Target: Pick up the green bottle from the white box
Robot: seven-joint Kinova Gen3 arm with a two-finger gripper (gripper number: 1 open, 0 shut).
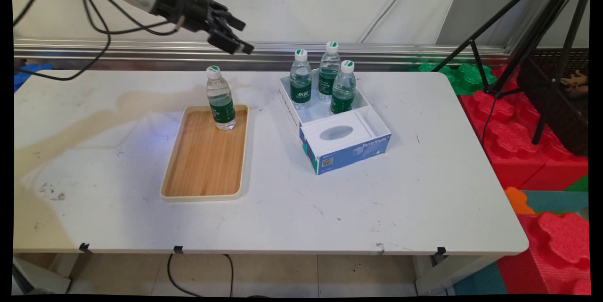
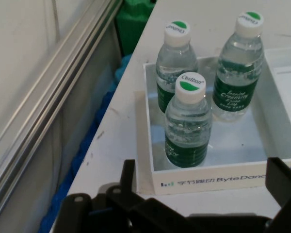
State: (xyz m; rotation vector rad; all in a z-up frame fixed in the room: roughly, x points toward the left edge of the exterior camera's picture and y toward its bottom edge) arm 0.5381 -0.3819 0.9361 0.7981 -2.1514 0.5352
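**Empty gripper high over the table**

The gripper (image 1: 238, 36) hangs above the table (image 1: 424, 198), fingers spread wide, holding nothing; three bottles (image 2: 188, 124) stand upright in the white box (image 1: 377, 123); a fourth bottle (image 1: 220, 99) stands on the wooden tray (image 1: 205, 160), well apart from it.

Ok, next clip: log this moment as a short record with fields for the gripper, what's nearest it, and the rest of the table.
gripper: the gripper is open, empty, raised above the table's far side, touching nothing
nearest: three water bottles upright in the open white box
tray: wooden tray left of the box, one bottle upright at its far end
bottles: clear, green labels, white caps with green tops
surface: white table
beside table: red foam blocks, black tripod
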